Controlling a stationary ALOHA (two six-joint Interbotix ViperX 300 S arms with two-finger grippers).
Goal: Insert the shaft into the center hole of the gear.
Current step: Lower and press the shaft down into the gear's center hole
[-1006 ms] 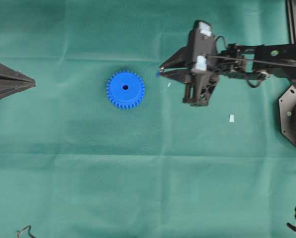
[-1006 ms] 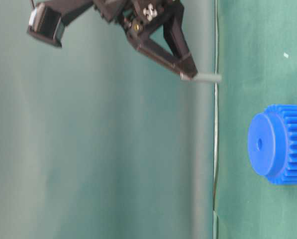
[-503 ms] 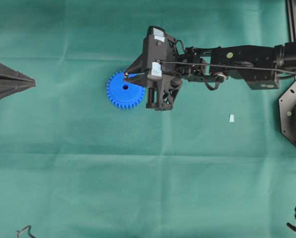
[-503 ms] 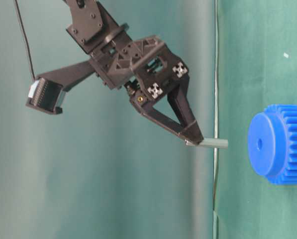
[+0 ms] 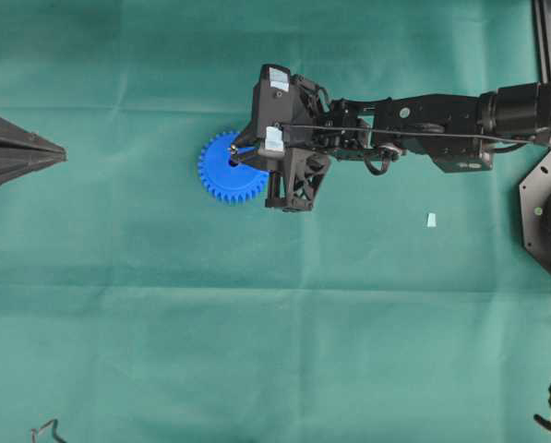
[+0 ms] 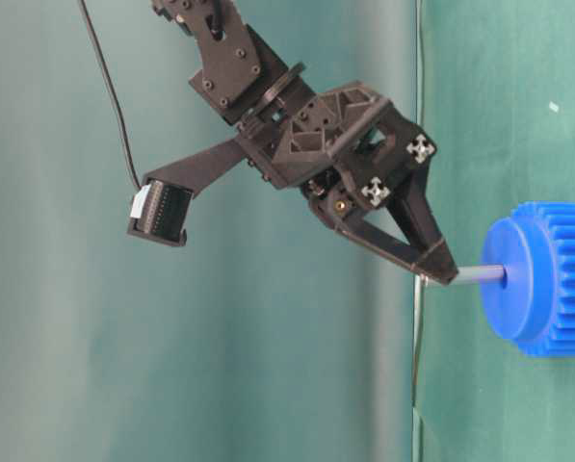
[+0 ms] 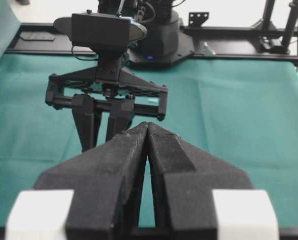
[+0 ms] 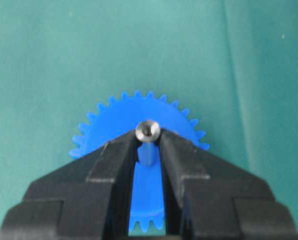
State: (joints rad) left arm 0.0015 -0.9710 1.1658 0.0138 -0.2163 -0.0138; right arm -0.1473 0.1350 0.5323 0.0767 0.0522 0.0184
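the gear [image 8: 139, 122] looks like bright blue plastic, matt to faintly satin, its flat face smooth and its rim cut into small, crisp teeth. the shaft [image 8: 148, 131] is bare silvery metal, and its end face shines with a small dark dimple in the middle. the right gripper [image 8: 148, 145] is black plastic; its fingers [image 8: 114, 160] have a dull, slightly grainy finish. the left gripper [image 7: 148, 131] is also matt black, with a rougher, almost sandy texture on its fingers and smooth white blocks at their bases. the table cover [image 5: 257, 351] is green cloth, matt, finely woven, with soft creases. a small pale scrap [image 5: 431, 220] looks papery.
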